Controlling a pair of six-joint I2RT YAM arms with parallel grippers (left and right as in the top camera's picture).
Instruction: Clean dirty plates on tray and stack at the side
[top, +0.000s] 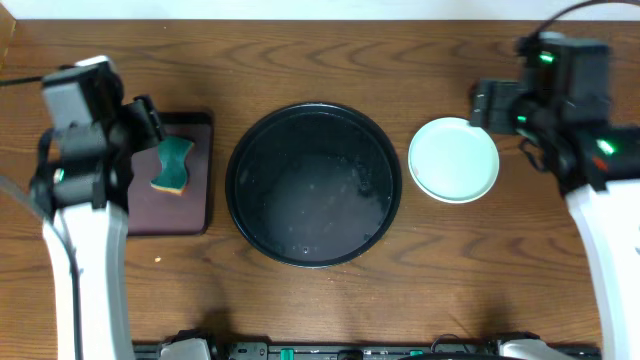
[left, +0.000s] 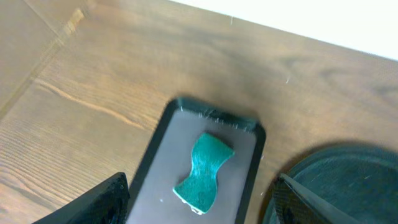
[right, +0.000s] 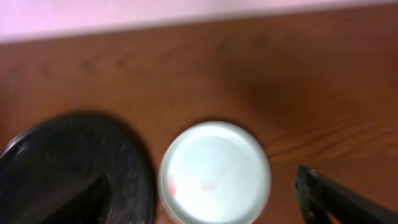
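The big round black tray (top: 250, 215) sits in the middle of the wooden table (top: 420, 290), its glossy floor flecked with pale specks and wet-looking patches. Just to its right, off the tray and over the wood, is a plate. It is pale mint, though I cannot tell how many, if any, lie under it. In the right wrist view the plate carries a couple of faint reddish smears (right: 171, 184) near its left side, and its rim comes very close to the tray's rim.

The right gripper (right: 205, 202) hangs above that plate with its fingers (right: 339, 199) spread wide to either side of the frame and nothing between them. Small green lights (top: 545, 56) glow on that arm.

Over on the left is a smaller rectangular maroon tray (top: 190, 205), with a teal sponge (left: 204, 173) pinched at the waist lying flat on it. The left gripper (left: 199, 200) hovers above it, jaws wide apart, one finger (left: 93, 202) out over the wood and the other over toward the black tray, clear of the sponge and holding nothing
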